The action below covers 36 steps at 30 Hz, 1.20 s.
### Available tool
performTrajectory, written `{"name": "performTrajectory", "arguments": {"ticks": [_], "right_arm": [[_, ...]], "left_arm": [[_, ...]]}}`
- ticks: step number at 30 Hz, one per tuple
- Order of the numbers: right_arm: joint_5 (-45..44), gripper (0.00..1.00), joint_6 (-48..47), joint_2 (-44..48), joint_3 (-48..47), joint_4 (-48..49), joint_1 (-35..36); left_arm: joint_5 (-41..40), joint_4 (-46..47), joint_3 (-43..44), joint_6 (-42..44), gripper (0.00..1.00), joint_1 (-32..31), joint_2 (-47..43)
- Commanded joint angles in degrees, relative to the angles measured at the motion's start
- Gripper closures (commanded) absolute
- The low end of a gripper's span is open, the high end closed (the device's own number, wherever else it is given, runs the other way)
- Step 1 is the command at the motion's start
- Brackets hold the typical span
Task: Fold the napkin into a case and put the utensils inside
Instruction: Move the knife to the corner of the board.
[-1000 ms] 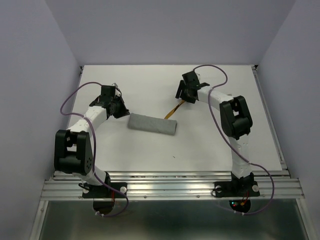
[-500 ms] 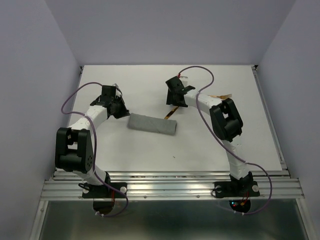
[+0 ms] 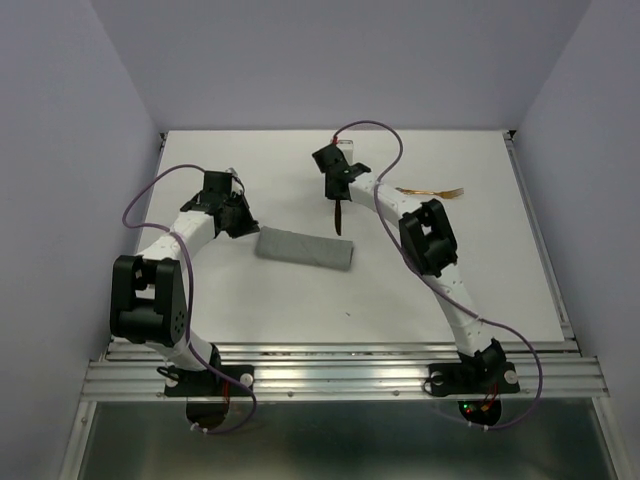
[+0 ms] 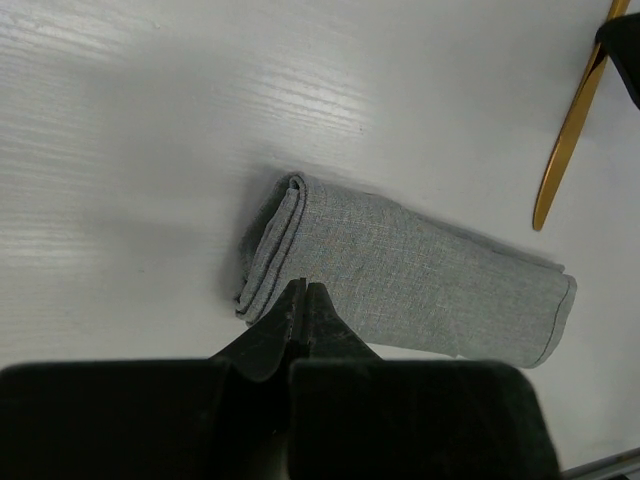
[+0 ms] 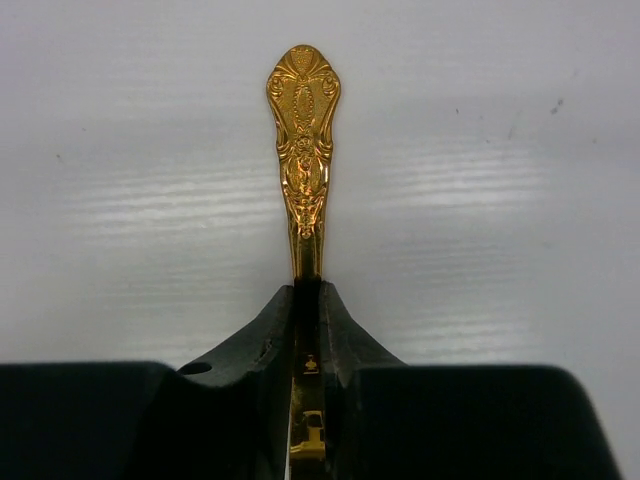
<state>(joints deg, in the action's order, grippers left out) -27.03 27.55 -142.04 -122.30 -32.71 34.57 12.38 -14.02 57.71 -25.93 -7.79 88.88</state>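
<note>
A white table (image 3: pixel 250 300) fills the middle of the frame. At its centre lies the case (image 3: pixel 305 249), the grey napkin folded flat and oblong. The left gripper (image 3: pixel 240 222), jaws closed on nothing, sits just beside its left end. The right gripper (image 3: pixel 339 195), upper centre, pinches one golden utensil (image 3: pixel 339 218), blade aimed at the case. The fork (image 3: pixel 432 190) lies apart, upper right. Nothing holds the pouch open, so the blade may shove or unfold it.
</note>
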Motion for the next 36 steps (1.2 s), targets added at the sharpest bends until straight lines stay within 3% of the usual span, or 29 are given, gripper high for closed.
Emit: {"name": "performTrajectory", "arguments": {"ticks": [1,4,8,19,31,35,36], "right_arm": [[5.73,0.86,-6.27,-6.75,-8.11,-0.34,-2.92],[11.88,0.87,-8.55,-6.77,-8.49,2.73,-4.51],[17.18,0.88,-12.69,0.15,3.78,9.31,-6.0],[20.08,0.85,-24.91,17.21,33.14,11.44,-6.53],[19.29,0.78,-20.88,38.32,59.19,11.97,-6.53],[18.33,0.51,-16.49,41.14,62.53,10.04,-6.01],[18.06,0.48,-16.13,41.57,62.97,9.51,-6.0]], "left_arm": [[0.27,-0.13,0.82,0.97,1.0,-0.21,-2.31],[0.19,-0.3,0.82,0.97,1.0,-0.21,-3.19],[0.19,-0.74,0.91,1.15,1.0,-0.21,-3.63],[0.63,-0.74,1.96,1.24,1.0,-0.21,-2.4],[0.98,-0.92,2.23,0.97,1.0,-0.21,-0.02],[0.98,-0.57,2.32,1.06,1.0,-0.21,0.33],[0.54,-0.66,2.23,1.15,1.0,-0.21,0.5]]}}
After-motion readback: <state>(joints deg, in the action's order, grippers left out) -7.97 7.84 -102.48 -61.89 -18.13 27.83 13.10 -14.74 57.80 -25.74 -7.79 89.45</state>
